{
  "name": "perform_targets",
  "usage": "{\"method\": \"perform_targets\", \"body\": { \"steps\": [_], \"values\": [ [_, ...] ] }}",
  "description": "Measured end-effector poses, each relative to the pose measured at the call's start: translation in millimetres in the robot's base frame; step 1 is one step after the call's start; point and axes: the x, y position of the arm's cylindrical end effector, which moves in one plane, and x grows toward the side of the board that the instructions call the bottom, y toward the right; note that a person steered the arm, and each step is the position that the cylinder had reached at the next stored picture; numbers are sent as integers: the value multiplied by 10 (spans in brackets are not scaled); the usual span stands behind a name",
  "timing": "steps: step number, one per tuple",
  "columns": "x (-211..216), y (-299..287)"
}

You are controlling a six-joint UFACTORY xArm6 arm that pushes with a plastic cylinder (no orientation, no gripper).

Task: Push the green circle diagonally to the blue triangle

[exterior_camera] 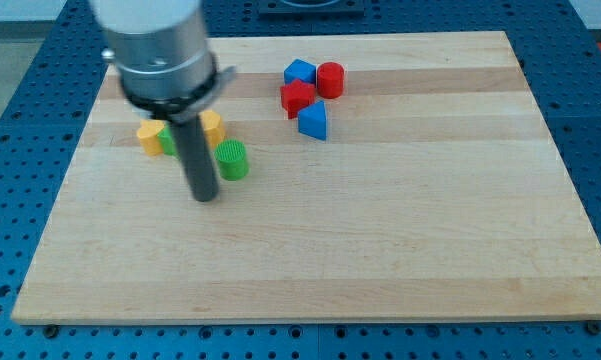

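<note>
The green circle (233,159) lies left of the board's middle. The blue triangle (313,120) lies up and to its right. My tip (205,197) rests on the board just left of and below the green circle, close to it; I cannot tell if it touches.
A red star-like block (297,97), a blue block (300,72) and a red cylinder (330,79) cluster above the blue triangle. Two yellow blocks (151,136) (212,126) and another green block (167,139), partly hidden by the rod, lie at the left. The wooden board (380,240) has blue surroundings.
</note>
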Motion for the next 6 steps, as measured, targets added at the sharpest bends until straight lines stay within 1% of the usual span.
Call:
{"method": "perform_targets", "body": {
  "steps": [1,2,4,5,6],
  "values": [
    [-304,-289],
    [-394,63],
    [-388,1372],
    [-400,1799],
    [-306,1611]
  ]
}}
